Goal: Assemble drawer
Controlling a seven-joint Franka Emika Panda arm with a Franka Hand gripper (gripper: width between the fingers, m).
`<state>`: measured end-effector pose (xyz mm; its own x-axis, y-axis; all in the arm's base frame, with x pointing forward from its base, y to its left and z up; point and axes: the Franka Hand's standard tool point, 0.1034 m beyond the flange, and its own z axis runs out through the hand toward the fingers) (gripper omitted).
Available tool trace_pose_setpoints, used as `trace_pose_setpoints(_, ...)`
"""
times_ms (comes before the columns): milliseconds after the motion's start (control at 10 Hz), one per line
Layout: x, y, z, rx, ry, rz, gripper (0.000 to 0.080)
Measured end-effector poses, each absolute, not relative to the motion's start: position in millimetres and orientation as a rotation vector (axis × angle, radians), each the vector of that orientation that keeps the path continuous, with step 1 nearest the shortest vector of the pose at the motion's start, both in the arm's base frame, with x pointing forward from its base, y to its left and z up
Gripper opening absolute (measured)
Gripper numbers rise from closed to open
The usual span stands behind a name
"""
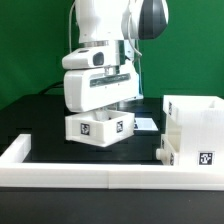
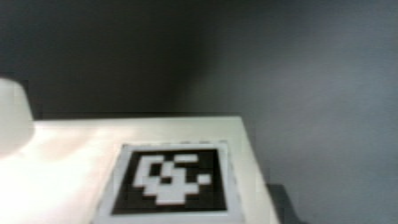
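Exterior view, tray: small white tray point(image 1: 100, 128) is held in the jaws, lifted off the surface.
Exterior view, shell: tall shell point(image 1: 195, 122) stands apart from the jaws; I think the tray is not inside yet.
Wrist view, jaws: hidden; open or closed, I cannot tell from this view.

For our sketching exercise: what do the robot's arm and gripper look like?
The arm is glossy white, with rounded shells and a dark grey joint cap. The gripper has a boxy white body. A thin pale cable runs alongside.
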<state>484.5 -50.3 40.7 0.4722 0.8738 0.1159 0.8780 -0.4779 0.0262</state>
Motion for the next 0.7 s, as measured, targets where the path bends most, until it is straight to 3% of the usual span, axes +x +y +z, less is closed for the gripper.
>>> trace_pose_setpoints(400,483,-54,39.3,-2.447,-1.922,-0.163,0.0042)
trace_pose_setpoints(700,515,-54,52.3,-2.314,-2.073,-0.133,0.0042)
